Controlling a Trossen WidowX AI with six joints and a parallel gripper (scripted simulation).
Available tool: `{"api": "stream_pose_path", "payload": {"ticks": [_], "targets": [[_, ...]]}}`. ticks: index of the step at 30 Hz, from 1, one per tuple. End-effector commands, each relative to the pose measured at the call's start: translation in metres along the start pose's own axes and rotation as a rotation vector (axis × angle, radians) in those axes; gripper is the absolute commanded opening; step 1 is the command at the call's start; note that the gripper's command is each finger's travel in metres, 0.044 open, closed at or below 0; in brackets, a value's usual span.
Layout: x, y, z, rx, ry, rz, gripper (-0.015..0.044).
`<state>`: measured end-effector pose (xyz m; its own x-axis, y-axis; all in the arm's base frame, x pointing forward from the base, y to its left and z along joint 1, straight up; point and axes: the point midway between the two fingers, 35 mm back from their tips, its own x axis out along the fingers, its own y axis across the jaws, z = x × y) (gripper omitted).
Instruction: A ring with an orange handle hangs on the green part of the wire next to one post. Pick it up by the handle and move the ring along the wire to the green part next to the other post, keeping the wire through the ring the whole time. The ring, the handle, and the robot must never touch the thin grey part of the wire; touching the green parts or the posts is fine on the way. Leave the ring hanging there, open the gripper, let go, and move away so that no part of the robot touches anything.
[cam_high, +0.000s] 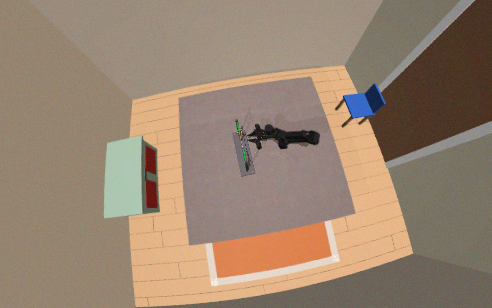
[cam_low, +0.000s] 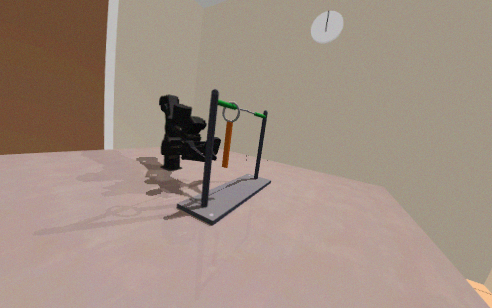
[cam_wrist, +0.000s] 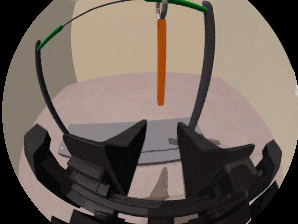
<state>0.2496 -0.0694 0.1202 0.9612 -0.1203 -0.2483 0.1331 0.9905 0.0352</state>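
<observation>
The ring (cam_low: 223, 113) (cam_wrist: 161, 11) hangs on the near green part (cam_low: 225, 104) (cam_wrist: 187, 4) of the wire, beside one post (cam_low: 210, 150) (cam_wrist: 207, 65). Its orange handle (cam_low: 227, 145) (cam_wrist: 161, 62) hangs straight down. The thin grey wire (cam_low: 247, 111) (cam_wrist: 95, 11) runs to the other green part (cam_low: 260, 115) (cam_wrist: 50, 37) at the other post (cam_low: 261, 145) (cam_wrist: 45, 90). My gripper (cam_high: 249, 136) (cam_low: 217, 150) (cam_wrist: 162, 124) is partly open and empty. In the wrist view the handle's lower end shows above and between the fingertips, apart from them.
The grey base plate (cam_low: 230, 197) (cam_wrist: 100, 135) carries both posts and lies below the wire. A blue chair (cam_high: 359, 105), a pale green cabinet (cam_high: 124, 177) and an orange rug (cam_high: 272, 250) stand or lie well away from the arm.
</observation>
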Motion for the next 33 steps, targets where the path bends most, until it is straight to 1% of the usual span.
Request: {"api": "stream_pose_path", "payload": {"ticks": [1,10,17,33], "targets": [[0.005,-0.001,0.008,-0.027,-0.029,0.062,0.0160],[0.013,-0.008,0.017,-0.080,-0.084,0.166,0.0160],[0.015,-0.008,0.018,-0.081,-0.085,0.168,0.0160],[0.036,-0.007,0.024,-0.081,-0.085,0.168,0.0160]]}}
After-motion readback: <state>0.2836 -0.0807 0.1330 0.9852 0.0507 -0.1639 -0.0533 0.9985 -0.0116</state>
